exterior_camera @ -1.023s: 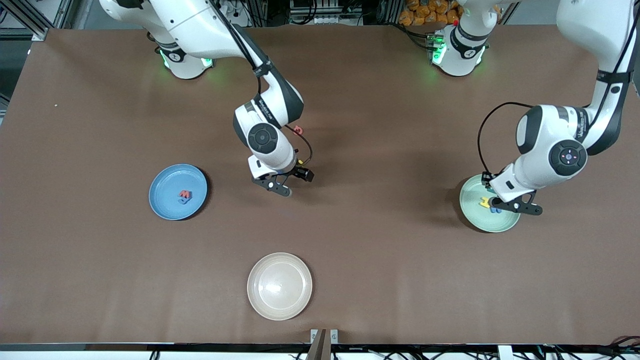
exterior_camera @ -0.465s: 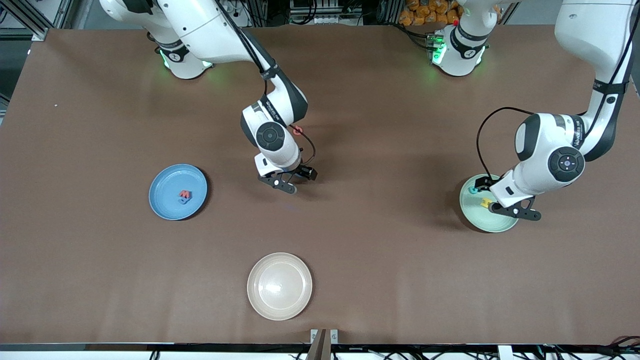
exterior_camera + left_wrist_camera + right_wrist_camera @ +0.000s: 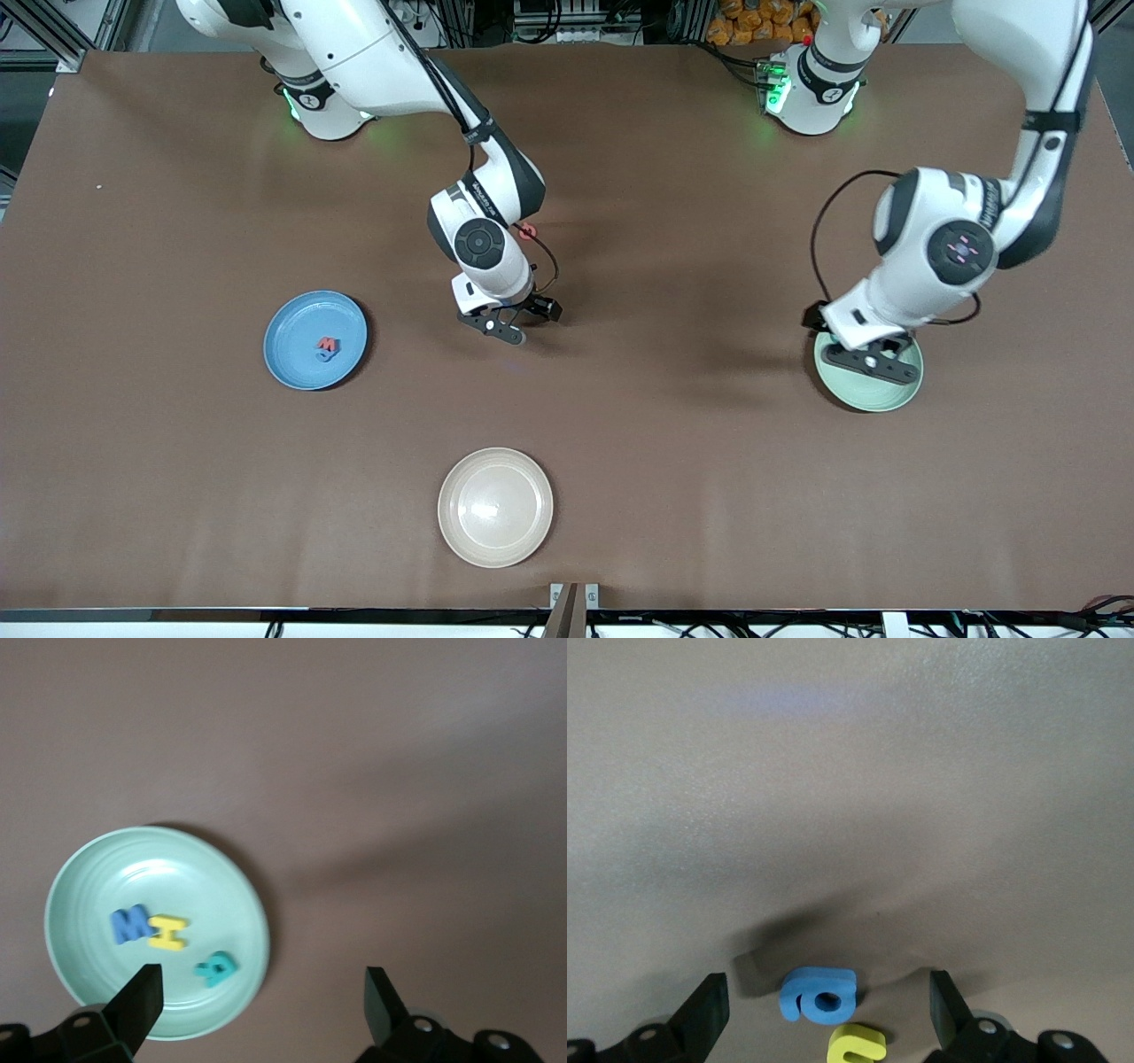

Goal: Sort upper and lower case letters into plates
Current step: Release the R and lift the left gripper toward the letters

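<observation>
At frame left the blue plate [image 3: 315, 340] holds a red letter [image 3: 327, 344]; at centre the right gripper [image 3: 501, 324] hovers wide open and empty over a blue letter [image 3: 819, 995] and a yellow letter [image 3: 856, 1044] on the table; it should descend squarely astride one only; at right the left gripper [image 3: 873, 361], open and empty, hangs above the mint green plate [image 3: 74, 895], which holds three letters [image 3: 167, 932].

Front view: looked down from high across the counter [image 3: 620, 425], facing both robot bases, and took in all three plates.
Left wrist view: looked straight down from well above the mint green plate [image 3: 239, 904], past its own end effector [image 3: 263, 1010].
Right wrist view: sat close over bare counter and two small letters.
Shared: the mint green plate [image 3: 873, 399] appeared in front and left wrist views.
</observation>
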{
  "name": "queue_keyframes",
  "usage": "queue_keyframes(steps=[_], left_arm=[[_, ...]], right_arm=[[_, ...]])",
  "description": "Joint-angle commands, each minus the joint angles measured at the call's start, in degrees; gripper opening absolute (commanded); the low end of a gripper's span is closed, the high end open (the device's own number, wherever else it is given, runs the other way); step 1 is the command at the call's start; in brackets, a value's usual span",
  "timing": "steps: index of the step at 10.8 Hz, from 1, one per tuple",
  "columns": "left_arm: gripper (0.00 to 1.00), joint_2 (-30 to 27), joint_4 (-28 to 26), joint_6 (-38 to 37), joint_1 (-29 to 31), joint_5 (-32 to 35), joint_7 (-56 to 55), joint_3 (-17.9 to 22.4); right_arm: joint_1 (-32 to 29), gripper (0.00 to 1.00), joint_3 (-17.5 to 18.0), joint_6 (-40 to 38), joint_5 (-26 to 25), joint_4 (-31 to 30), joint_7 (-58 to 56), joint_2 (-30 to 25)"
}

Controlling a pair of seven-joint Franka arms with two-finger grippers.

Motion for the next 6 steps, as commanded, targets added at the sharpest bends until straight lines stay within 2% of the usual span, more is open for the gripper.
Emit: queue_keyframes(steps=[1, 3, 4, 6], left_arm=[[1.0, -2.4, -0.3, -1.2, -6.1, -0.9, -8.7, 0.1], [1.0, -2.3, 0.3, -1.2, -9.2, -0.9, -15.7, -1.8], [1.0, -2.2, 0.7, -1.2, -9.6, -0.9, -18.5, -3.6], [1.0, -1.6, 1.9, -1.2, -10.9, -0.9, -25.1, -6.4]], right_arm=[[0.1, 0.96, 0.5, 0.9, 0.3, -0.2, 2.0, 0.5], [0.1, 0.93, 0.7, 1.0, 0.3, -0.1, 2.2, 0.6], [0.1, 0.87, 0.7, 1.0, 0.3, -0.1, 2.2, 0.6], [0.1, 0.65, 0.7, 1.2, 0.3, -0.2, 2.2, 0.6]])
